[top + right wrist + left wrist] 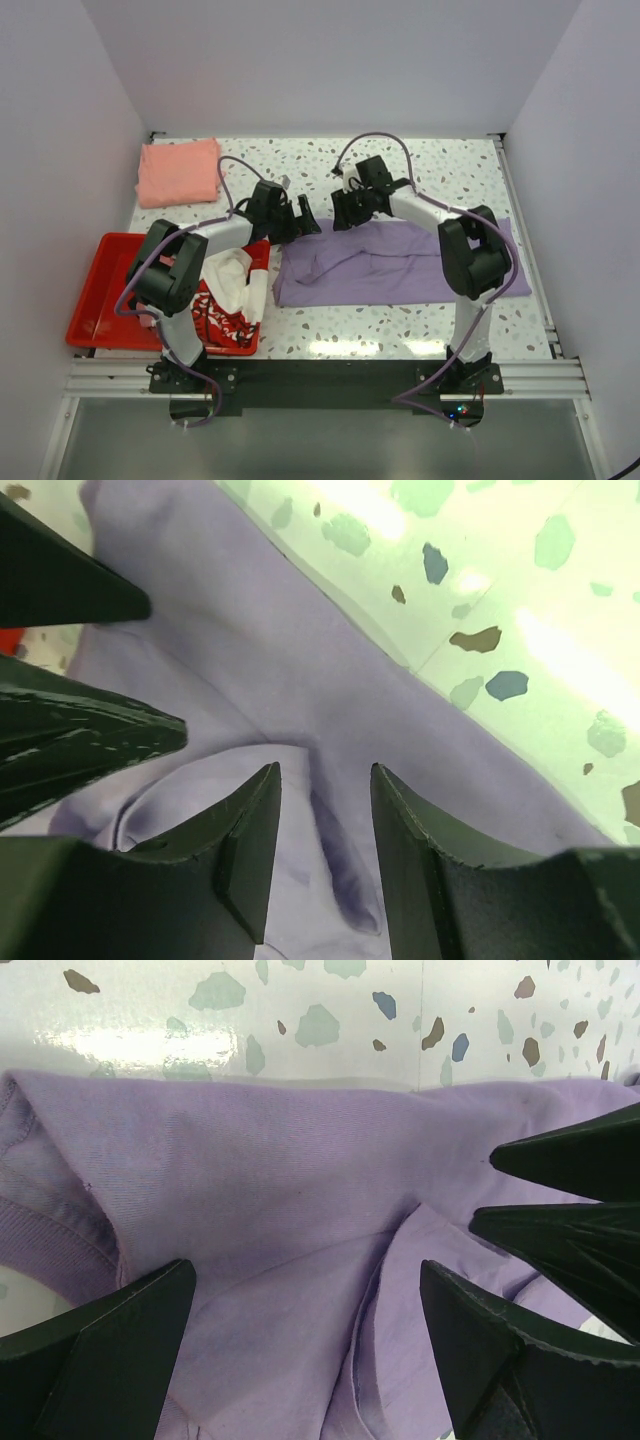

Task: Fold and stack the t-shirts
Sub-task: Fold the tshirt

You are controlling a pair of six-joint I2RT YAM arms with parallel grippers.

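Top external view: the lavender t-shirt lies spread across the centre-right of the frame on the speckled table. Its long side runs left to right and it is rumpled toward its left end. Both your arms reach to its upper left edge, where the left gripper and the right gripper sit just beside each other, tips facing.

Left wrist view: the left claw's jaws are spread wide over the lavender cloth and are not closed on it. Its fingers sit at the lower corners of the frame (a ribbed hem shows at the left edge).

Right wrist view: the right claw's jaws stand partly apart. A raised crease of lavender cloth lies in the gap between the fingers, and as far as you can see they are not pinching it.

Elsewhere: the salmon-pink t-shirt lies folded at upper left. The red tray at lower left holds a crumpled white t-shirt with red print.
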